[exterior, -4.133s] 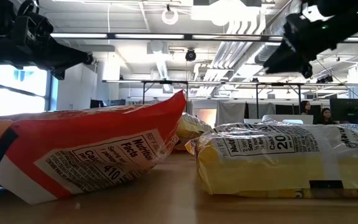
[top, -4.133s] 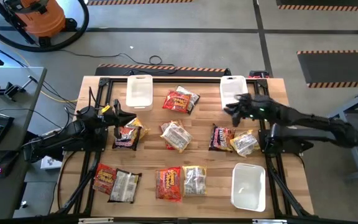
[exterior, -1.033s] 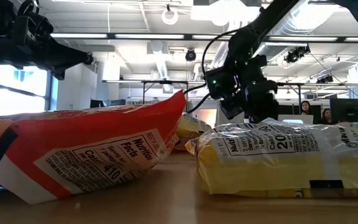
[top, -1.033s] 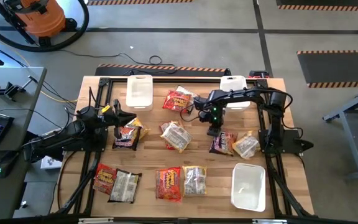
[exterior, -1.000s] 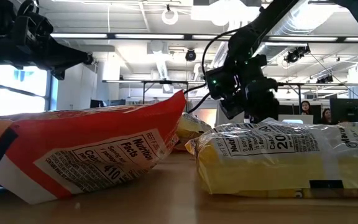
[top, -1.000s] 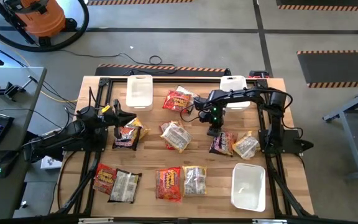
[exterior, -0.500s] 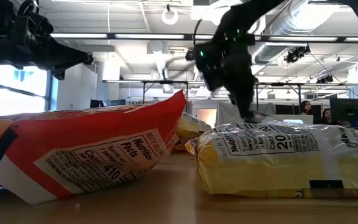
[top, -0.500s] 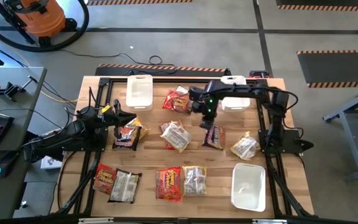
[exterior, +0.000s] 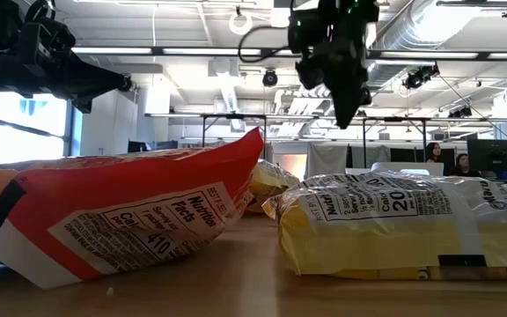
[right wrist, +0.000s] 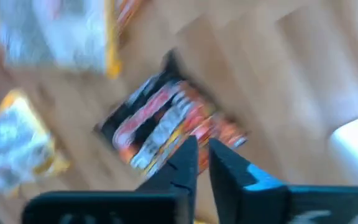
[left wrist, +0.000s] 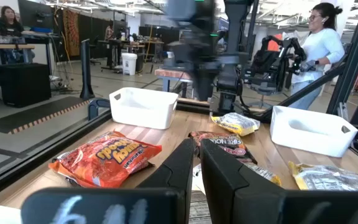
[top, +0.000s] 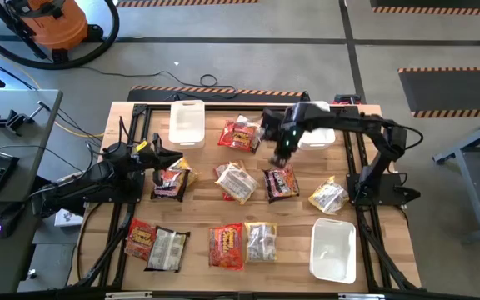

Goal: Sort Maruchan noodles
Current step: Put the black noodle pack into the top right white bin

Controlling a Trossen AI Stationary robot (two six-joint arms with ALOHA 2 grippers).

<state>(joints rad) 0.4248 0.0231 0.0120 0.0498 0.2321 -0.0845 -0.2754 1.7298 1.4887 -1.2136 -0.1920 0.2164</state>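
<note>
Noodle packets lie scattered over the table (top: 373, 112): two (top: 239, 133) near the far edge between two bins (top: 187, 122) (top: 315, 125), six across the middle, including one (top: 279, 182) under the right gripper (top: 280, 155), four along the near edge. A third bin (top: 334, 249) sits at the near right corner.

Two dark, jointed arms — the right arm (top: 348, 125) shows a small green light and thin black cabling; the left arm (top: 82, 187) is matte black.
</note>
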